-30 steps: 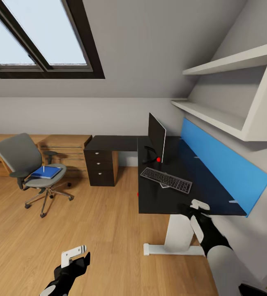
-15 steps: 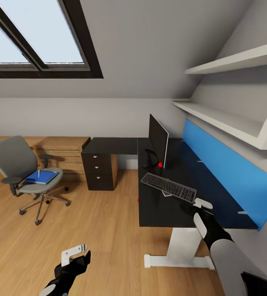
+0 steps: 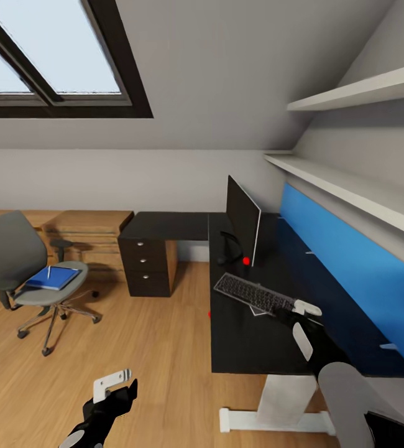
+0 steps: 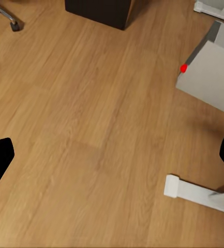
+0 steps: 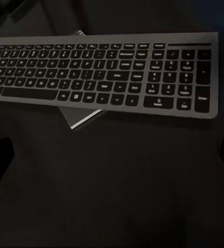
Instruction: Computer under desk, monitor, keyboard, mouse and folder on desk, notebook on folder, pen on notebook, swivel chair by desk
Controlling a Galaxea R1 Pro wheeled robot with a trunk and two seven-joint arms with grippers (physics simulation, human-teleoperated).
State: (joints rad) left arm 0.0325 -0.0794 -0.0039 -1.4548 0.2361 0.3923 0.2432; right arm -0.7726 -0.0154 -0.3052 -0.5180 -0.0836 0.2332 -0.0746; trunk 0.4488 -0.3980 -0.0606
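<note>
Desk (image 3: 252, 339) first: its black top runs away from the robot along the blue wall panel (image 3: 345, 261), and carries the monitor (image 3: 244, 219) at the far end with the keyboard (image 3: 252, 294) in front of it. Swivel chair (image 3: 22, 264) stands well apart across the wood floor (image 3: 152, 348), the blue folder (image 3: 53, 278) lying on its seat with the pen (image 3: 48, 272) on top. Keyboard's long axis lies slantwise across the desktop, and a thin grey slab (image 5: 86, 118), possibly the notebook, pokes out from under its near edge. Right gripper (image 3: 301, 314) hovers over the desk just beside the keyboard's near end, fingers spread and empty, far nearer than the left gripper (image 3: 112, 387), which hangs spread over bare floor.
</note>
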